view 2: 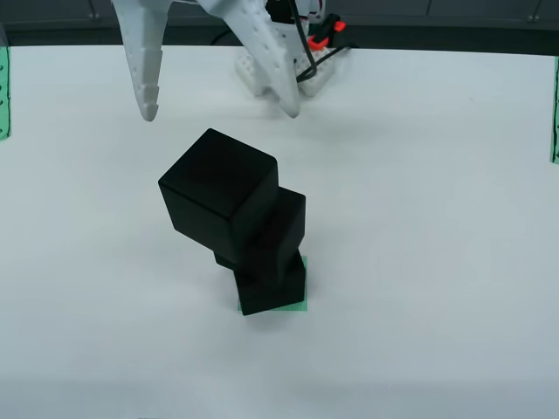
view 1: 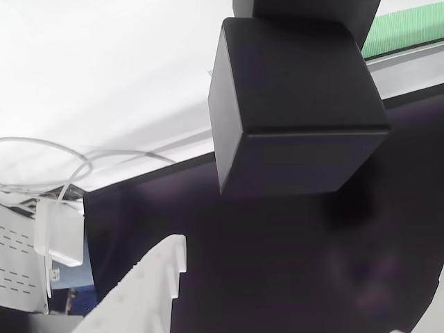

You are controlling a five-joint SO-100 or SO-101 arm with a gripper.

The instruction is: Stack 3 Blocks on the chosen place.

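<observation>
Now the gripper (view 2: 218, 112) hangs released above and behind three blocks (view 2: 249, 229) stacked on the green patch (view 2: 300, 303) on the tabletop (view 2: 437, 262). Below it, the top block (view 2: 218, 192) sits skewed, overhanging; a nudge could topple the stack.

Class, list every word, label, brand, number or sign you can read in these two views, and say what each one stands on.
None can be read. The three black blocks have plain, unmarked faces. The green patch beneath the stack carries no text. The white gripper shows no lettering. The green strips at the table edges bear dark marks too small to read.
</observation>
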